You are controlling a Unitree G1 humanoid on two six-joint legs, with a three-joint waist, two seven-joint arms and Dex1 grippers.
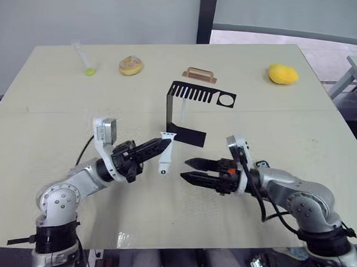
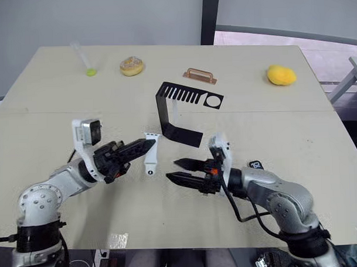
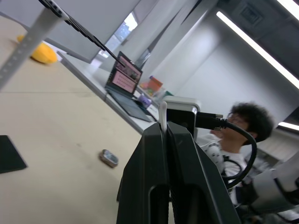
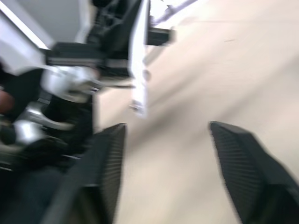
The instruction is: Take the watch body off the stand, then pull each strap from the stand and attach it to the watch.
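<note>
Holding a white strap [image 1: 165, 152] tight in my left gripper [image 1: 165, 143], I see it hang down from the closed fingertips, just in front of the foot of the stand [image 1: 186, 112]. The stand's top arm looks bare of the watch, and I think one thin white strap [image 1: 183, 114] hangs from it, right of the upright, but it is too faint to be sure. The watch body [image 2: 256, 165] lies flat on the table [image 1: 61, 120], just behind my right gripper [image 1: 184, 170], near its wrist. That gripper sits empty, fingers apart, pointing at the strap. So I judge the watch is off the stand and one strap is pulled. Nothing is joined to the watch yet.
</note>
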